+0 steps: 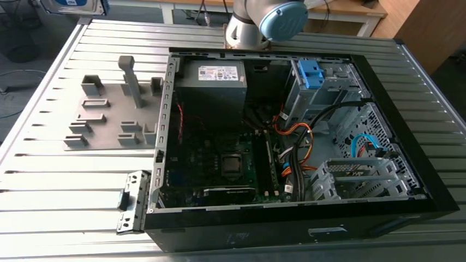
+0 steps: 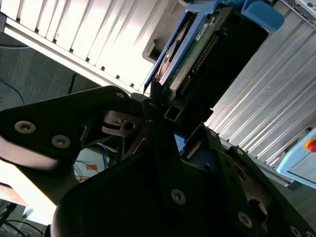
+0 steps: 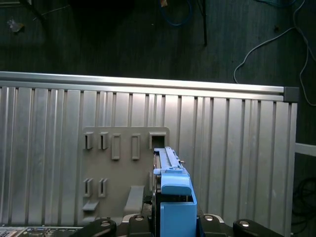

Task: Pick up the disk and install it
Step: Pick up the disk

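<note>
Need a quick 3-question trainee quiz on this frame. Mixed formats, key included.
1. True or false: the gripper is shut on the disk.
2. The computer case on the table is: A) closed with its panel on; B) lying with its side open and the board exposed; C) standing upright on the floor.
3. Fill in: the rails along the disk's edges are ___.

Key: 1 true; 2 B; 3 blue.
</note>
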You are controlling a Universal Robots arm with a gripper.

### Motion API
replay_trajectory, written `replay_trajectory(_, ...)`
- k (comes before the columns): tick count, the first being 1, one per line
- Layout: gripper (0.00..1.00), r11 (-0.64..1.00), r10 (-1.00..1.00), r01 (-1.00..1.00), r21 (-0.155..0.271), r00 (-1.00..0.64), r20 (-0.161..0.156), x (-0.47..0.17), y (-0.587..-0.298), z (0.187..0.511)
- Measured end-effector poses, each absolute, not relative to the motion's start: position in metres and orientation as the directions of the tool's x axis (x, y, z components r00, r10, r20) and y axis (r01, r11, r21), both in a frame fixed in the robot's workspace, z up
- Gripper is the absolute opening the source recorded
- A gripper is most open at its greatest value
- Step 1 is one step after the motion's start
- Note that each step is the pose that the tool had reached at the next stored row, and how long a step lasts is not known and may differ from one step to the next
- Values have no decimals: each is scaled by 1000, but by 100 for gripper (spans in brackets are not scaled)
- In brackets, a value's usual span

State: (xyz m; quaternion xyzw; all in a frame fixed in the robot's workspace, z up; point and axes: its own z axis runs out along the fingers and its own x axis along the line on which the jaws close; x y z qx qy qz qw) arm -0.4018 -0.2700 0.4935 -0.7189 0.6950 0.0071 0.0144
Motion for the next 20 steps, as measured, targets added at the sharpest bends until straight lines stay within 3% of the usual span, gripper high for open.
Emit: replay_trajectory(20, 36, -34, -999, -999, -11, 34, -30, -402, -270, 514)
